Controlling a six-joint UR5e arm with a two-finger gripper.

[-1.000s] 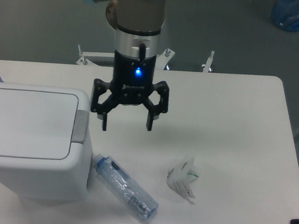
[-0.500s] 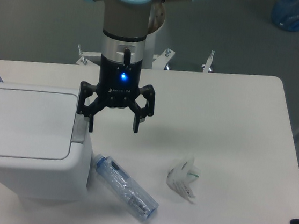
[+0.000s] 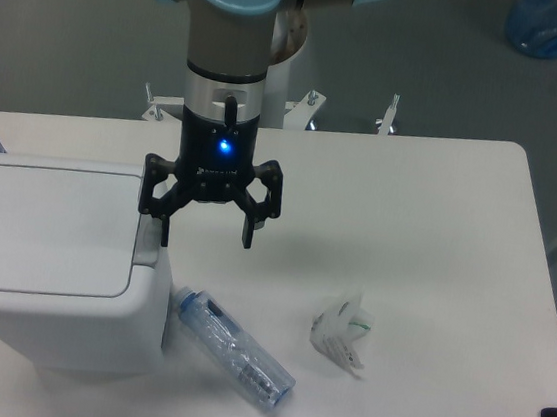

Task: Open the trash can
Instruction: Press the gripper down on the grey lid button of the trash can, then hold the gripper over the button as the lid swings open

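Trash can [image 3: 52, 253] sits at the worktop's [image 3: 436, 237] left, lid shut. My claw [image 3: 205, 233] has slid left, fingers spread and empty, its left finger now over the grey push-button tab [image 3: 145, 254], ready to press.

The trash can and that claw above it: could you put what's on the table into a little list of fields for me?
trash can: large white bin at the table's left, lid shut flat
push tab: grey strip on the lid's right edge
claw: open, empty, one finger over the tab, the other past the bin's side; contact with the tab cannot be told
bottle: clear plastic, lying on its side beside the bin's lower right corner
crumpled wrapper: white, right of the bottle, apart from it
table: white
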